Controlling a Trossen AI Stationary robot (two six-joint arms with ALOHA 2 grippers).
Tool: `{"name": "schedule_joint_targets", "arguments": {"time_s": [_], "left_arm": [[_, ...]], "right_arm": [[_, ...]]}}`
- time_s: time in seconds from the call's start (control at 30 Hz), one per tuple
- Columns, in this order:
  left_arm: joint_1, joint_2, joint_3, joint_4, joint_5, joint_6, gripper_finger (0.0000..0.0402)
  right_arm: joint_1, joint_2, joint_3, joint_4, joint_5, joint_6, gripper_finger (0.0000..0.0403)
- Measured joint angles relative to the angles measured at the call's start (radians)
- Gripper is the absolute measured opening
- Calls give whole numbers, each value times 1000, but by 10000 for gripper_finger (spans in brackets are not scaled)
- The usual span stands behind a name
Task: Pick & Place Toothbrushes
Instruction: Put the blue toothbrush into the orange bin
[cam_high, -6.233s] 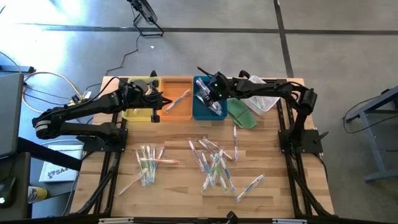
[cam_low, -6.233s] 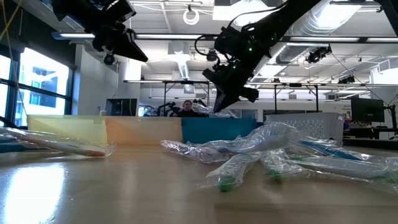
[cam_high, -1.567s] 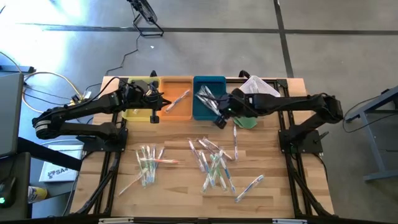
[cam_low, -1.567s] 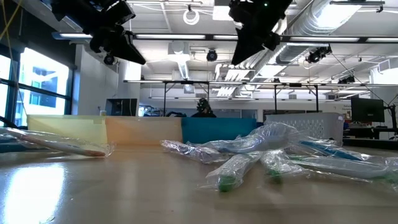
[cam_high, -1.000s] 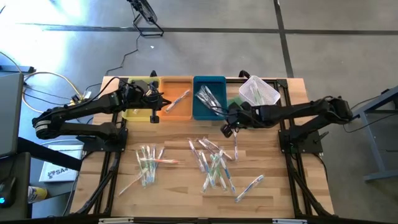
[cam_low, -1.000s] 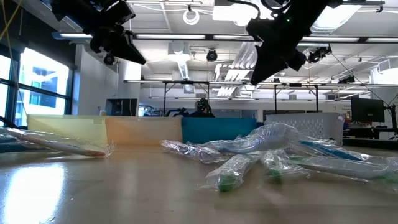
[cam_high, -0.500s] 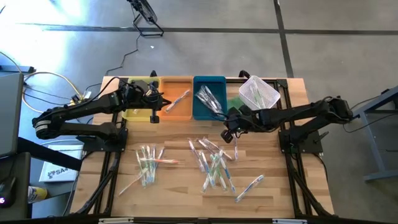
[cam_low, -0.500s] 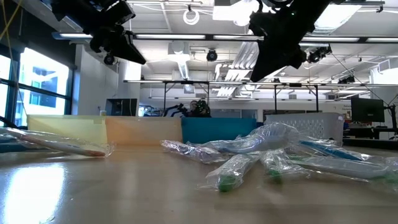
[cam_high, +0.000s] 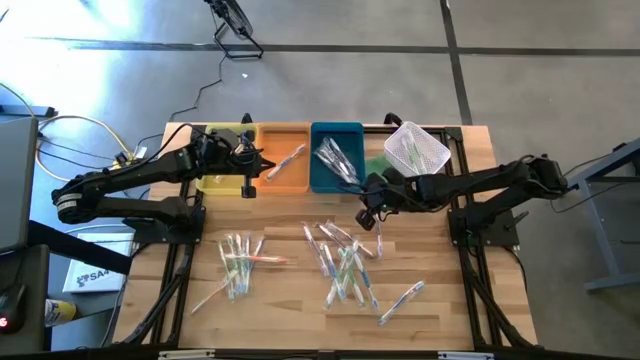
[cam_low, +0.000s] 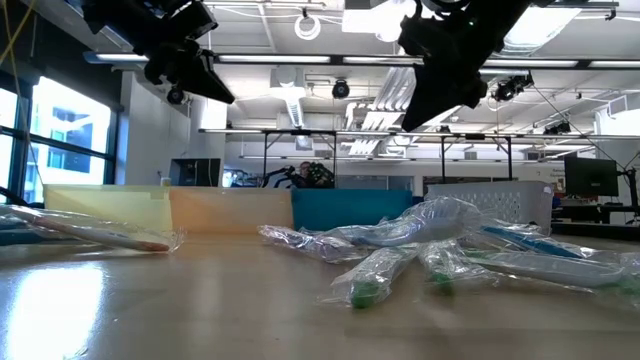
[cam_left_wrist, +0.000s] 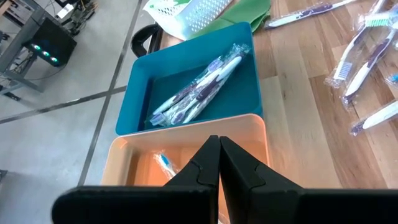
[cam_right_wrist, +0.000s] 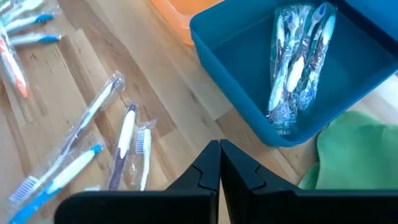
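Wrapped toothbrushes lie in a loose pile (cam_high: 342, 262) at mid-table, and a smaller bunch (cam_high: 238, 262) lies to its left. Some are in the blue tray (cam_right_wrist: 242, 43), shown as a bundle (cam_right_wrist: 297, 62), and one toothbrush (cam_high: 288, 160) is in the orange tray (cam_high: 272, 183). My right gripper (cam_high: 364, 215) hovers shut and holding nothing over the table, just near of the blue tray's right corner and above the pile's far end (cam_right_wrist: 124, 134). My left gripper (cam_high: 249, 186) hangs shut and holding nothing over the seam between the yellow tray (cam_high: 215, 182) and the orange tray.
A white mesh basket (cam_high: 415, 150) sits beside a green cloth (cam_high: 380, 166) at the far right corner. The three trays line the far edge. Bare wood shows at the near left and near right. Beyond the table the low view shows a room with desks.
My right gripper has rolled a little about the line it points along while moving from over the blue tray to just near of it. It has stayed shut. The toothbrushes have not moved.
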Motion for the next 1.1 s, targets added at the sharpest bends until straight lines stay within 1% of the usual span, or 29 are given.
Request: {"name": "schedule_joint_targets", "arguments": {"time_s": [0.13,0.2,0.33,0.4,0.6,0.73,0.83,0.93,1.1], "left_arm": [[0,0,0,0,0,3,6],[0,0,0,0,0,4,6],[0,0,0,0,0,4,6],[0,0,0,-3,0,4,6],[0,0,0,-65,0,1,6],[0,0,0,-107,0,4,6],[0,0,0,-138,0,0,6],[0,0,0,-168,0,-20,6],[0,0,0,-174,0,-23,6]], "right_arm": [[0,0,0,0,-13,-76,2],[-4,0,0,0,-60,-134,2],[-10,0,0,3,-190,-253,2],[-9,0,0,24,-216,-303,2],[-9,0,0,121,-235,-375,2],[23,0,1,119,-235,-454,2],[58,0,1,98,-239,-446,2],[104,0,1,70,-248,-394,2],[184,0,1,30,-366,-290,2]]}}
